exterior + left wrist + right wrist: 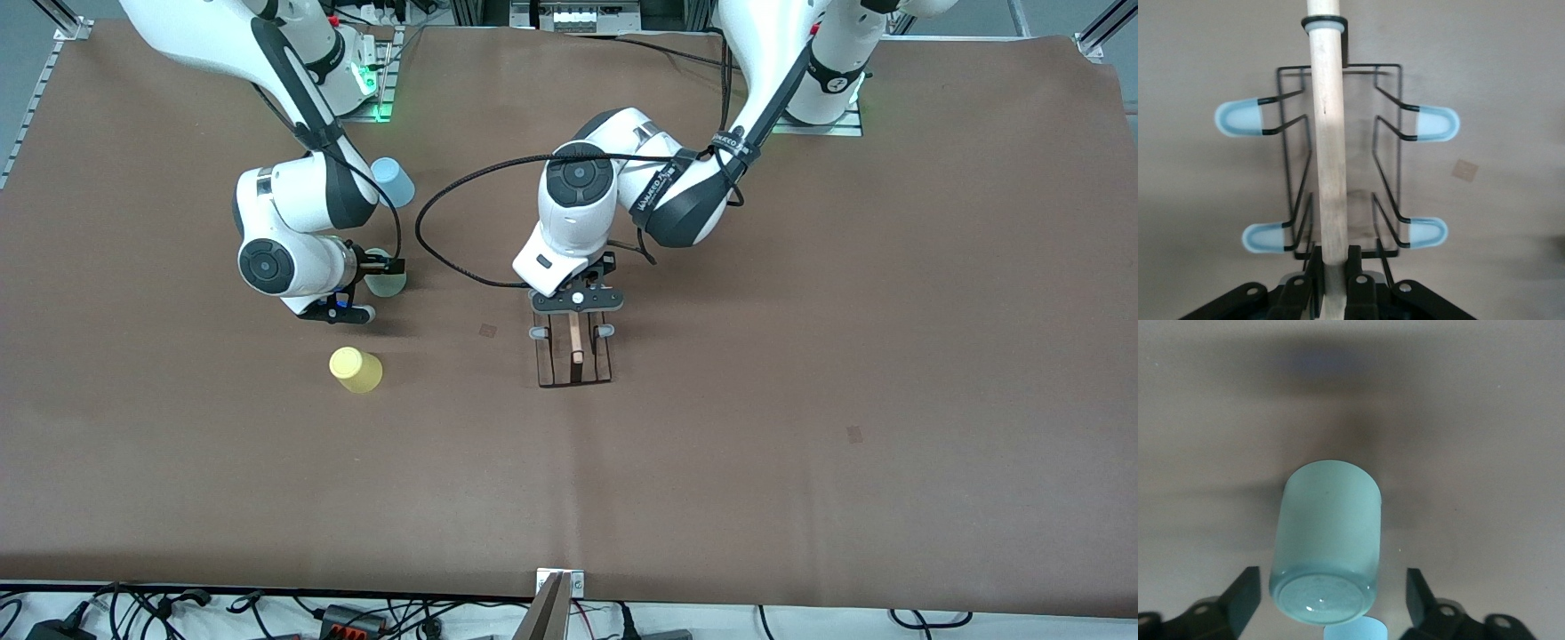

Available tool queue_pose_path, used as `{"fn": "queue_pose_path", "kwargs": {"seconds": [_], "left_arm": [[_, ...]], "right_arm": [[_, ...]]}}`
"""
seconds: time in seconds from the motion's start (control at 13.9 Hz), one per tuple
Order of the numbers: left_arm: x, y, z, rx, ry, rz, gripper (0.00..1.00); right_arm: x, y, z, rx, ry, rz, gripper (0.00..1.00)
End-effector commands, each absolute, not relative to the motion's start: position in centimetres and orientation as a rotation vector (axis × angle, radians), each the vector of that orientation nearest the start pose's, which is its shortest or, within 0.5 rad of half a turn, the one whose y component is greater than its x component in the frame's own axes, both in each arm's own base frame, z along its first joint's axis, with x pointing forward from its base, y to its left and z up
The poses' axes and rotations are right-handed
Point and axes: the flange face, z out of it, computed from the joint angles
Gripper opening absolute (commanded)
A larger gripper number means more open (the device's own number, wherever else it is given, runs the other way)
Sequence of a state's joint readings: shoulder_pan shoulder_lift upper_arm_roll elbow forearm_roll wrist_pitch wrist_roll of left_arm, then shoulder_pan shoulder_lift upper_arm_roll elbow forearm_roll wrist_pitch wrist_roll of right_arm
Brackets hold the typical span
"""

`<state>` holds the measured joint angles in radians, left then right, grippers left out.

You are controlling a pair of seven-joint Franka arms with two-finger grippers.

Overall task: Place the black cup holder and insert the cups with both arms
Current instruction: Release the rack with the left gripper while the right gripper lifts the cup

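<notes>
The black cup holder (576,357) is at the middle of the table, a wire rack with a light wooden rod on top. My left gripper (576,302) is shut on that rod. In the left wrist view the rod (1328,133) runs between my gripper's (1333,273) pressed fingers (1313,267), with pale-tipped pegs (1238,120) to either side. My right gripper (380,271) is open around the mint green cup (388,284). Its fingers (1245,597) stand clear of the cup (1328,533) on both sides. The light blue cup (392,181) is farther from the camera and the yellow cup (356,370) nearer.
A brown mat (800,356) covers the table. The left arm's black cable (427,231) loops low between the two arms. Small marks (487,330) show on the mat. Cables and plugs (338,615) lie along the table's near edge.
</notes>
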<state>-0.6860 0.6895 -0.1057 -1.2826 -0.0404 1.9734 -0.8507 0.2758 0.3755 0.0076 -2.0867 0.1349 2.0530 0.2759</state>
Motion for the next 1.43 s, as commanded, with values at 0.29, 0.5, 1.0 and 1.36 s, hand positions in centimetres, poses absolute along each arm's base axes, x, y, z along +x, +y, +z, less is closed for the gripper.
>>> {"fn": "queue_pose_path", "kwargs": {"seconds": [0.29,0.5,1.0,1.36], "left_arm": [[53.2,-53.0,33.1,-3.234,-0.178,0.073,0.28],[54.1,-51.4,38.8,-3.273,-0.209,0.006,0.39],[63.2,-29.6,47.2,-3.179,-0.262,0.153,0.57],[64.4,-15.0,52.1,-3.159,-0.230,0.271,0.62]], "right_arm": [[54.3,16.5,27.0,-3.052,0.122,0.671,0.33],[57.1,17.4,32.5,-3.045,0.098,0.629,0.33],[59.5,22.2,39.9,-3.043,-0.029,0.434,0.33],[57.7,31.1,44.0,-2.938,0.034,0.436,0.33]]}}
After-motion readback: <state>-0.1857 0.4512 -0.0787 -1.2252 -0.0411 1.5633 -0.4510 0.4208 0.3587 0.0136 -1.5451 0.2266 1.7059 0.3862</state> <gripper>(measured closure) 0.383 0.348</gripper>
